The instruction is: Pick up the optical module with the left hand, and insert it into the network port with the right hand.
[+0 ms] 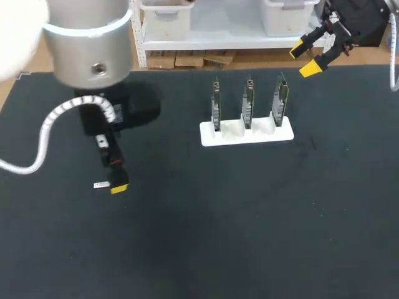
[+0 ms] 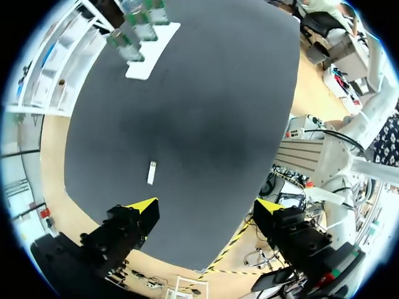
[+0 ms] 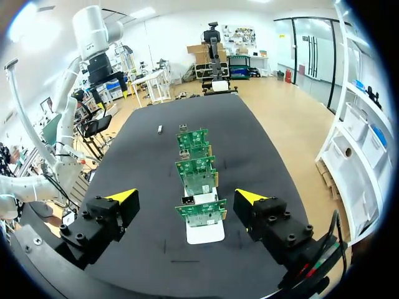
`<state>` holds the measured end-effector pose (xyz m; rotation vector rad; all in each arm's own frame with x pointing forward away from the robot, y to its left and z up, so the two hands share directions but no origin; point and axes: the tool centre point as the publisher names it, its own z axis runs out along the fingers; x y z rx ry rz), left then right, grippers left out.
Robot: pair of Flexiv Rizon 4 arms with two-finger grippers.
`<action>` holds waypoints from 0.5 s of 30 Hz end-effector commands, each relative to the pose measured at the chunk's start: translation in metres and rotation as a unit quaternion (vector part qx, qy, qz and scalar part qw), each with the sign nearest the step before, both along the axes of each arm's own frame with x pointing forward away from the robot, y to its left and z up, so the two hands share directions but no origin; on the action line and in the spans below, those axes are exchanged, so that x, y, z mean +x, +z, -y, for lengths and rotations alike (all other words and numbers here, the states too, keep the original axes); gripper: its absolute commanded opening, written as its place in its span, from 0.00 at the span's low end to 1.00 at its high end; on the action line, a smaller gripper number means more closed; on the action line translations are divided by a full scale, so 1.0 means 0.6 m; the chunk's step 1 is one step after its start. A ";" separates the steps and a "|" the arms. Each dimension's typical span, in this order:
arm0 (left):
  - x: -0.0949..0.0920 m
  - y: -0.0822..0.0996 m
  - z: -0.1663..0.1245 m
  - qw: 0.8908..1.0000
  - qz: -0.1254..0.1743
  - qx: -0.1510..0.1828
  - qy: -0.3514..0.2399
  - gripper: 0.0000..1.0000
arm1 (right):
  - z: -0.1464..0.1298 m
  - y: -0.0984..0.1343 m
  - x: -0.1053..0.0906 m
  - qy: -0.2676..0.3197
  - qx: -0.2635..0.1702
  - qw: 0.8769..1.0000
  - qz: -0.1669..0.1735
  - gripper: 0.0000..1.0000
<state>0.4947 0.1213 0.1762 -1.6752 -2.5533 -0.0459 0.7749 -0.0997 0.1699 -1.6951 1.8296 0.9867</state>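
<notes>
The optical module (image 1: 101, 185) is a small silver bar lying flat on the black table at the left. My left gripper (image 1: 118, 182) hangs high over the table near it, open and holding nothing. In the left wrist view the module (image 2: 151, 172) lies ahead of one yellow fingertip (image 2: 143, 206) of the open left gripper (image 2: 206, 208), not between the two. Three green network boards (image 1: 248, 103) stand upright in a white holder (image 1: 231, 136) at the table's middle back. My right gripper (image 1: 307, 60) is raised at the back right, open and empty. The right wrist view has its gripper (image 3: 186, 198) over the boards (image 3: 198, 177), with the module (image 3: 160, 129) far beyond.
The white holder (image 3: 206, 233) and its boards are the only tall things on the black mat (image 1: 249, 218). My left arm's thick silver link (image 1: 90, 37) hangs over the back left corner.
</notes>
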 end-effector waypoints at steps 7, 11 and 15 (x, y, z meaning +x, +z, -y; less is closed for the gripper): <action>0.014 -0.028 -0.043 0.999 0.007 -0.053 -0.005 1.00 | 0.000 0.000 -0.004 -0.002 0.000 1.000 0.002 1.00; 0.037 -0.040 -0.042 0.997 -0.006 -0.062 -0.036 1.00 | 0.000 0.000 -0.004 -0.002 0.000 1.000 0.002 1.00; 0.060 -0.049 -0.041 0.993 -0.021 -0.082 -0.077 1.00 | 0.000 0.000 -0.004 -0.002 0.000 1.000 0.002 1.00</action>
